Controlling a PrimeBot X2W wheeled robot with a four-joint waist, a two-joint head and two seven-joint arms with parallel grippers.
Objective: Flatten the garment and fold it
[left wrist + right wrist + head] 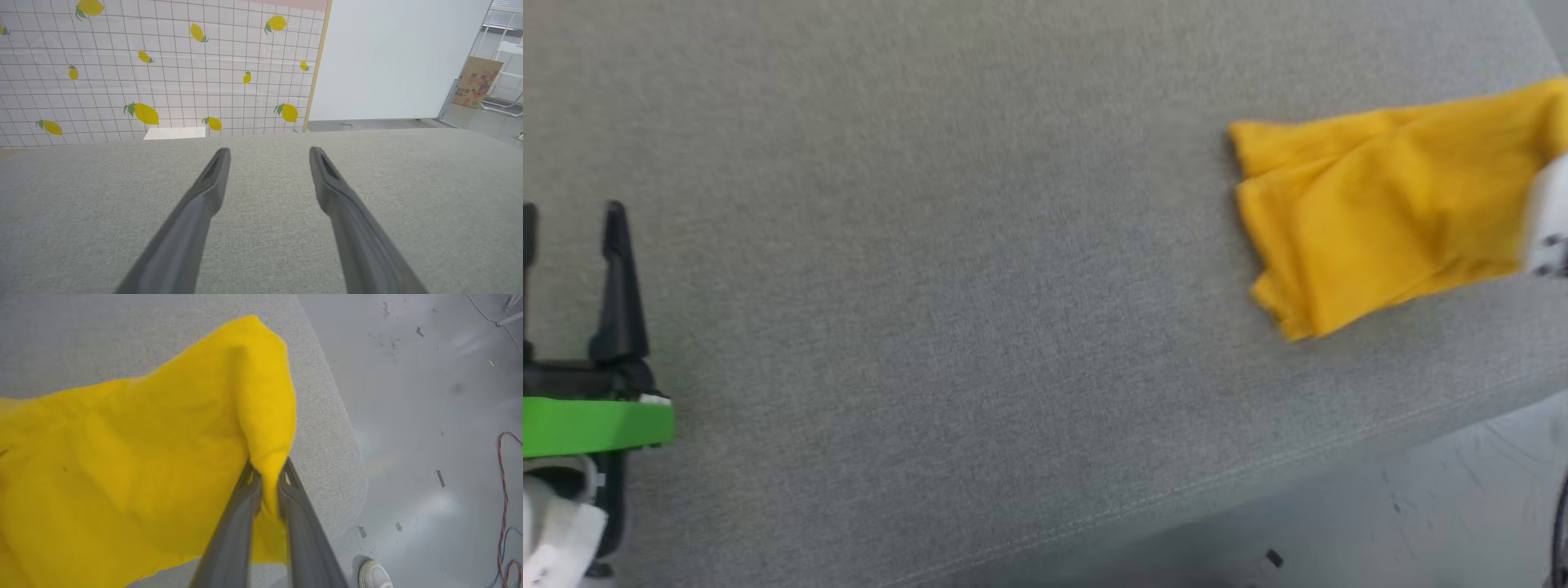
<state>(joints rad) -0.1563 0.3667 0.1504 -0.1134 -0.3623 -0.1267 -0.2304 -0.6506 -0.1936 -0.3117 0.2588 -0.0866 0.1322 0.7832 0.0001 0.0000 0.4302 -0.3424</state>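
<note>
Flattening stage. My right gripper (267,467), fingers clamped on a fold of the bright yellow soft cotton T-shirt (143,457), holds it raised near a corner of the grey fabric-covered surface (931,286), likely to spread it. My left gripper (269,153) hovers well apart, fingers spread and empty, free for a second edge.

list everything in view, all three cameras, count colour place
padded surface: 1, grey, before the robot
garment: 1, bright yellow, crumpled at the surface's right end
floor: 1, pale grey, beside the surface
wall sheet: 1, white grid with yellow lemons, behind the surface
panel: 1, white, right of the wall sheet
cardboard box: 1, brown, leaning beyond the panel
cables: count unclear, reddish, on floor
shoe: 1, white, a person's, on floor
left gripper: 1, dark fingers, open over bare surface
right gripper: 1, dark fingers, shut on the garment
</note>
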